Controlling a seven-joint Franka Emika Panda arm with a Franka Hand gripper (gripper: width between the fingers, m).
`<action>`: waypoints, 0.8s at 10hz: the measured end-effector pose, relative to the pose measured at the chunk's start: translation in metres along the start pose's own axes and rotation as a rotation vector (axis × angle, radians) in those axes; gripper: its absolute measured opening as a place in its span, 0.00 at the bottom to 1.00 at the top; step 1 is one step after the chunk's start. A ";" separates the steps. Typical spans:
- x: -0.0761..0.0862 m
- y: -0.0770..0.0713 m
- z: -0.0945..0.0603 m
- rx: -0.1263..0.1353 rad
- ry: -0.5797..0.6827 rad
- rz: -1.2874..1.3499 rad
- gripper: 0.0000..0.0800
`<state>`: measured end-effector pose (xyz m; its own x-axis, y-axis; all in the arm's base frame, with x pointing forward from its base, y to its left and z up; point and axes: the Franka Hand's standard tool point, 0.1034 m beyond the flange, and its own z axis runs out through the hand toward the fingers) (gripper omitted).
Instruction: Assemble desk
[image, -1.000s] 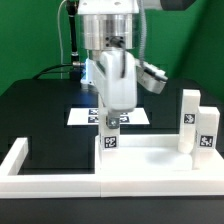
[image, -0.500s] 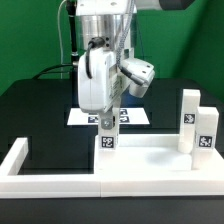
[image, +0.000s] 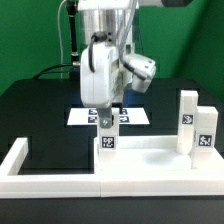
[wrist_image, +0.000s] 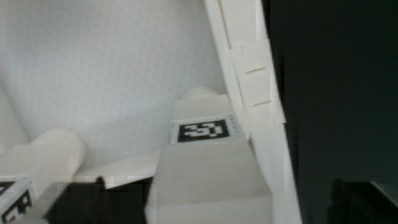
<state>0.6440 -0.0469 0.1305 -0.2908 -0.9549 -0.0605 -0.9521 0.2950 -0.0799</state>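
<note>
The white desk top (image: 150, 160) lies flat with its rim up, near the front of the black table. One short white leg (image: 107, 141) with a tag stands upright at its near corner on the exterior view's left. My gripper (image: 108, 120) points straight down over this leg, open, with its fingers straddling the leg's upper end. In the wrist view the leg (wrist_image: 205, 131) rises from the desk top (wrist_image: 89, 70) close beside the raised rim (wrist_image: 244, 70). Two more legs (image: 188, 119) (image: 207, 135) stand at the desk top's right end.
The marker board (image: 85, 115) lies flat on the table behind the desk top. Long white bars (image: 15, 160) form a border along the front and the exterior view's left. Cables hang behind the arm.
The hand has twisted about its upright axis over the leg. The jaws have spread apart from the leg's sides. The leg stays standing in its corner.
</note>
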 end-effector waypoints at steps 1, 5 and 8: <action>-0.010 -0.005 -0.026 0.032 -0.031 -0.002 0.80; -0.014 -0.007 -0.042 0.046 -0.052 -0.016 0.81; -0.014 -0.006 -0.041 0.045 -0.050 -0.016 0.81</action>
